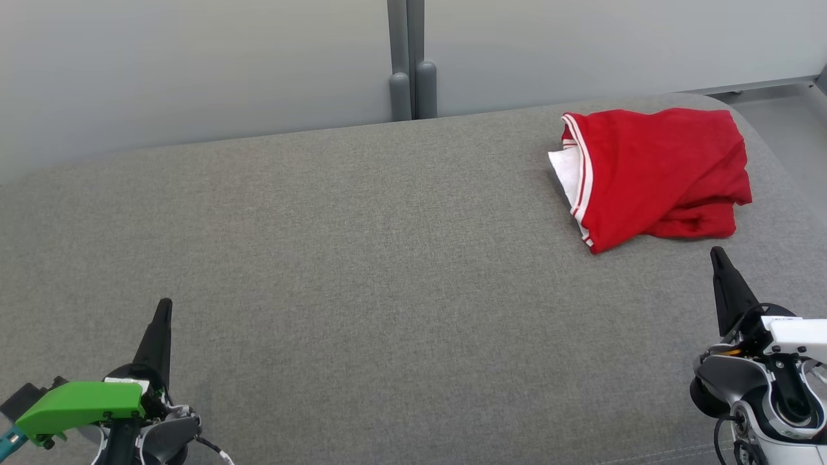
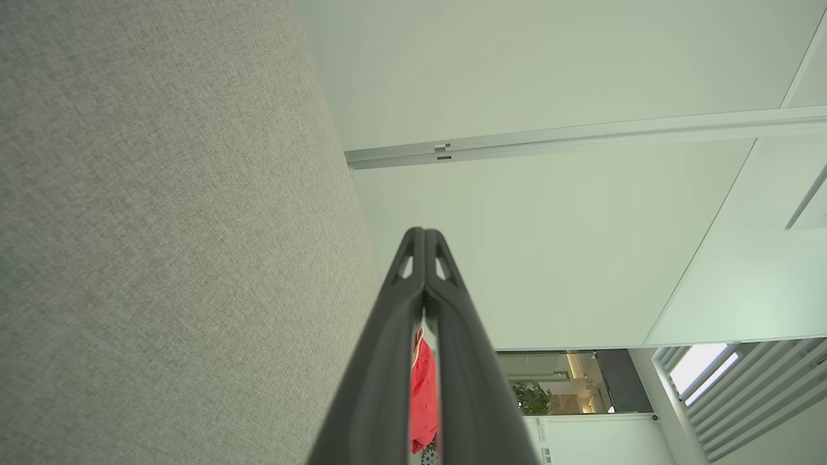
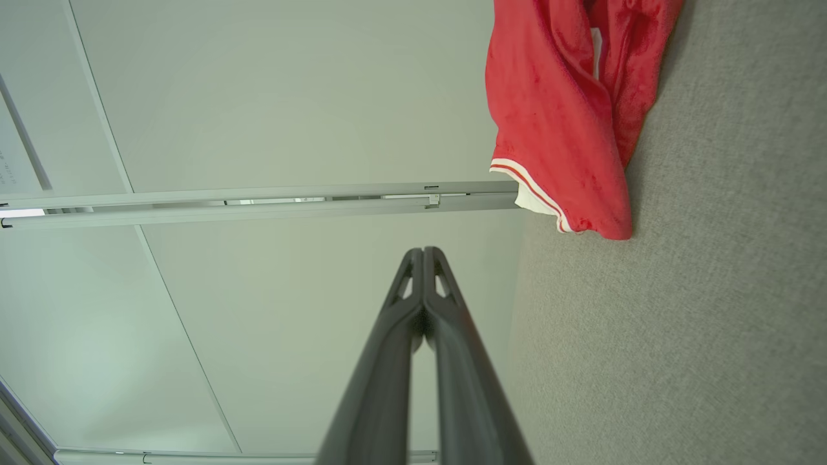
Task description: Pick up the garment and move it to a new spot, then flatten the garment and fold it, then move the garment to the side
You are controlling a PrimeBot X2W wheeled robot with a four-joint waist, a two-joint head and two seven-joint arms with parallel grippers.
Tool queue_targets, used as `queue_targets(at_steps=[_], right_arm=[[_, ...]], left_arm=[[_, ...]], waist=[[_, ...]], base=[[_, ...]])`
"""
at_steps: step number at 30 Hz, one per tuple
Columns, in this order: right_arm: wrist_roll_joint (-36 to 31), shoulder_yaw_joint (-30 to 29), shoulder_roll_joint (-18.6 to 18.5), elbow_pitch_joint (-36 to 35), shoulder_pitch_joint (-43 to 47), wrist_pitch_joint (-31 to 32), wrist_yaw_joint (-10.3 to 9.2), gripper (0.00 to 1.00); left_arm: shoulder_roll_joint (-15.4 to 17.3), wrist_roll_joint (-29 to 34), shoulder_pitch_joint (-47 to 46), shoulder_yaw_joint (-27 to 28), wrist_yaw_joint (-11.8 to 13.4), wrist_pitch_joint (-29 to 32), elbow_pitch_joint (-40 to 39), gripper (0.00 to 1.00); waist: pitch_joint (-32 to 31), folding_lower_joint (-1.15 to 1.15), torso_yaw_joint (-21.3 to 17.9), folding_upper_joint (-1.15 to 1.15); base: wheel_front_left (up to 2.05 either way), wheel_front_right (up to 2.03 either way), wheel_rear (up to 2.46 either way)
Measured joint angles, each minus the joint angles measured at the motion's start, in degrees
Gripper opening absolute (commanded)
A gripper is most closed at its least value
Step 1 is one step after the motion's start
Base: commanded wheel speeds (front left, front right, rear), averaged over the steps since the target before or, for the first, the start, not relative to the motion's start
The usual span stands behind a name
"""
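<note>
While your left gripper (image 1: 165, 302) sits lower left and your right gripper (image 1: 715, 252) lower right, both pinched closed and empty, the red garment (image 1: 652, 174) lies loosely folded upper right on the grey cushion (image 1: 362, 258).

garment (image 3: 562, 116): fully in view, upper right.
white lining (image 1: 563, 169): mostly hidden under red cloth.
left gripper (image 1: 165, 303): base cut, lower left.
</note>
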Motion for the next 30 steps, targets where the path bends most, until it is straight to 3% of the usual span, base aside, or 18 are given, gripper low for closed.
queue_targets(at_steps=[30], right_arm=[[0.0, 0.0, 0.0, 0.1, -0.2, 0.0, 0.01, 0.0]], left_arm=[[0.0, 0.0, -0.6, 0.0, -0.4, 0.1, 0.4, 0.0]], waist=[[0.0, 0.0, 0.0, 0.0]], base=[[0.0, 0.0, 0.0]])
